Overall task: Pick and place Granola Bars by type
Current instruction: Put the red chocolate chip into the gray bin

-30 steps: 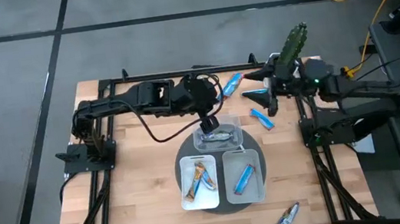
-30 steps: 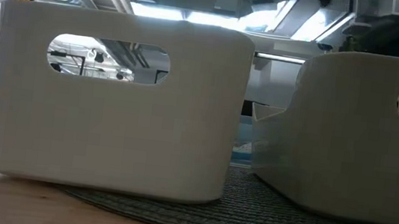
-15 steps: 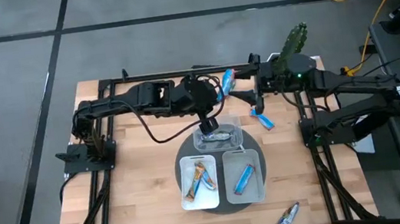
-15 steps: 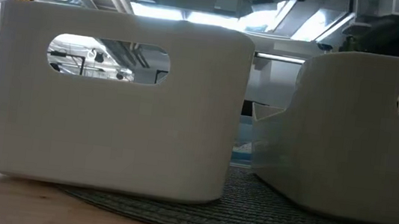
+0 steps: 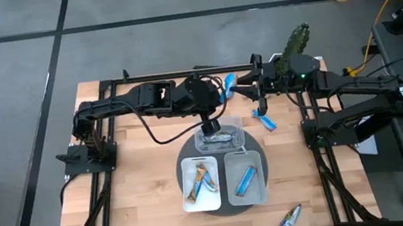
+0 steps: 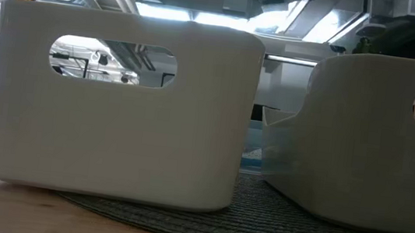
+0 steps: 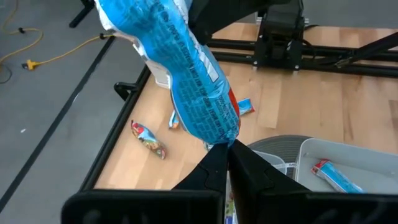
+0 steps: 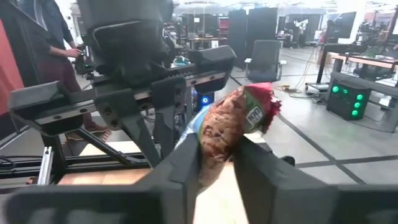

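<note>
Grippers both pinch one blue granola bar (image 5: 228, 84) near the tabletop's far edge in the high view, left gripper (image 7: 227, 147) clamping one end in its wrist view, right gripper (image 8: 217, 152) gripping the other in its own, so release one side before you pull; the low view shows only trays (image 6: 122, 107).

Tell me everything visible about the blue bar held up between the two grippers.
The blue shiny-wrapped granola bar is slim, with white print, a red-orange patch near one end and a granola picture on its other face. It is off the wooden table, over its far part. The left gripper pinches one crimped end; the right gripper has its fingers against both sides of the other end.
</note>
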You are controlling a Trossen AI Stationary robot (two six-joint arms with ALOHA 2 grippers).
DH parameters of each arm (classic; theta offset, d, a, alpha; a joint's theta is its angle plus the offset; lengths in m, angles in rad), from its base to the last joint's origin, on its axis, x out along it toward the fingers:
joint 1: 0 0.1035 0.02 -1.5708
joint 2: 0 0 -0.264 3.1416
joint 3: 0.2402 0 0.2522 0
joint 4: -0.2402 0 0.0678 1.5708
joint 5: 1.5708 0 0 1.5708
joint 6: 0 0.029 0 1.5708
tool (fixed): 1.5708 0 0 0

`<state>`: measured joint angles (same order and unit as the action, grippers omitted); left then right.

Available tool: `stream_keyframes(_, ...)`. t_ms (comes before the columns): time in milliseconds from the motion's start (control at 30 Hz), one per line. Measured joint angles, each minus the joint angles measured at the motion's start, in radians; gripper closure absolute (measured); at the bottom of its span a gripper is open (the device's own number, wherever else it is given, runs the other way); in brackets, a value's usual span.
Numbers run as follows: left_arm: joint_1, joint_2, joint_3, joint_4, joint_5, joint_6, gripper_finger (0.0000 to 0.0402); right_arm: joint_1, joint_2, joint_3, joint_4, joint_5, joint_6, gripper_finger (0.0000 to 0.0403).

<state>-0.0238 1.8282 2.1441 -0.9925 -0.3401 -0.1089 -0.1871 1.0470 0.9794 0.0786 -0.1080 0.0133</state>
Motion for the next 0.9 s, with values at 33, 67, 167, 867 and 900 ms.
stream_keyframes(33,0.0,0.0,0.0,0.0,0.0,0.0,0.0399,0.0,0.0,0.0,0.001,-0.001,0.0,0.0324)
stream_keyframes(67,0.0,0.0,0.0,0.0,0.001,0.0,0.0399,0.0,0.0,0.0,0.001,-0.002,0.0,0.0338)
stream_keyframes(167,0.0,0.0,0.0,-0.001,0.001,0.0,0.0398,0.0,0.0,0.0,0.0,-0.002,0.0,0.0369)
stream_keyframes(867,0.0,-0.038,-0.001,-0.134,0.013,-0.11,0.0296,0.027,-0.144,-0.002,-0.328,-0.089,0.04,0.0377)
stream_keyframes(900,-0.001,-0.04,-0.001,-0.133,0.012,-0.116,0.0294,0.035,-0.16,-0.002,-0.362,-0.089,0.043,0.0376)
